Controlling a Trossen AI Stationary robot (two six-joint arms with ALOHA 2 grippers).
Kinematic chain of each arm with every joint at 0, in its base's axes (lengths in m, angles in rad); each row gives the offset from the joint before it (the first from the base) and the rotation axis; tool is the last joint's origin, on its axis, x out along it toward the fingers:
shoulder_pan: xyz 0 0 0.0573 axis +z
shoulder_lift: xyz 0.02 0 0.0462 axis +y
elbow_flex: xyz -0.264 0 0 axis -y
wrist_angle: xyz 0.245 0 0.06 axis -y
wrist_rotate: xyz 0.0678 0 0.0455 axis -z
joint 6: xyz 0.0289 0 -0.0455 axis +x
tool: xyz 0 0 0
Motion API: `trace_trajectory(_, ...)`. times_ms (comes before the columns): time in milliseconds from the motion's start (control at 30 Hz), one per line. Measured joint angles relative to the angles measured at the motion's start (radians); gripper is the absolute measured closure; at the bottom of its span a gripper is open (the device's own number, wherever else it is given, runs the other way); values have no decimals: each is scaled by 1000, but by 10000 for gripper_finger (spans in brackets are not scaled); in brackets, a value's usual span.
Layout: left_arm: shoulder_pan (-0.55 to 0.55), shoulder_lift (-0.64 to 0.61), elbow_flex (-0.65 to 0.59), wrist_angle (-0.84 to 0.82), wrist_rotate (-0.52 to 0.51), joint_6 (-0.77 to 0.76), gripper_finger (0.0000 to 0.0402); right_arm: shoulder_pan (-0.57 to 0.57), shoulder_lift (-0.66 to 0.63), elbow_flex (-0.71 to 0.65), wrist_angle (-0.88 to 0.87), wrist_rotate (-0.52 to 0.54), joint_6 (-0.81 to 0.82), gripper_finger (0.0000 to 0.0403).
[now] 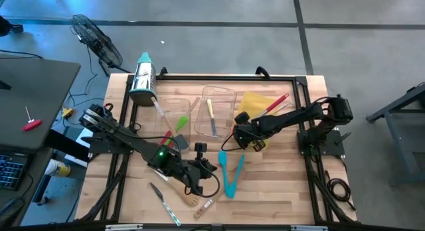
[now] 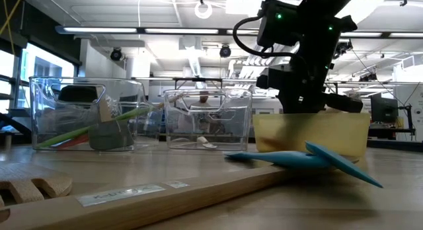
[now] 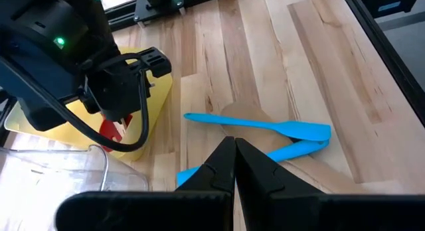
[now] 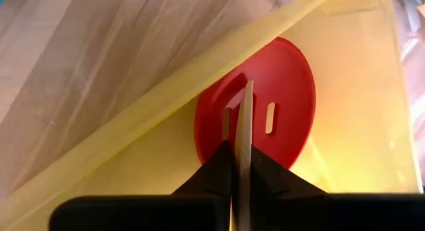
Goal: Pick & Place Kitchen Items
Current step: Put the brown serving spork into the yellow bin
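Placement step at the yellow bin [image 1: 255, 101]: right gripper [image 4: 240, 166], jaws pressed on a thin utensil handle, hangs above the red slotted spoon [image 4: 265, 108] inside. Next comes release. Left gripper [image 3: 234, 166], jaws together, empty, waits over the teal spatulas [image 3: 292, 135] on the desk [image 1: 279, 184].

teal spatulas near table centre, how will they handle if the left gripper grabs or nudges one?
The teal spatulas lie flat and crossed, touching, so nudging one probably drags the other along. Their flat blades shouldn't roll. They look like thin silicone, so likely light, and a blade may flex if pinched. The left gripper, shut, is well above them.
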Motion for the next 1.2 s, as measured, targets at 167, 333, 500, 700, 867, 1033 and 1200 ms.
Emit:
trace_trajectory(167, 0, 0, 0, -5, -1, -16, 398, 0, 0, 0, 0, -1, 2, 387)
trace_trajectory(333, 0, 0, 0, -5, -1, -17, 398, 0, 0, 0, 0, -4, 17, 387)
trace_trajectory(500, 0, 0, 0, -5, -1, -17, 398, 1, 0, 0, 0, -8, 29, 386)
trace_trajectory(700, 0, 0, 0, -5, -1, -16, 398, 7, 2, -1, 1, -14, 56, 352)
trace_trajectory(867, 6, 0, 0, -3, -1, -19, 398, 25, 2, -1, 8, -9, 56, 298)
trace_trajectory(1033, 13, 0, 0, -3, -1, -23, 398, 30, 2, -1, 7, 7, 56, 250)
trace_trajectory(1200, 13, 0, 0, -2, -1, -23, 398, 30, 1, -1, -1, 26, 57, 226)
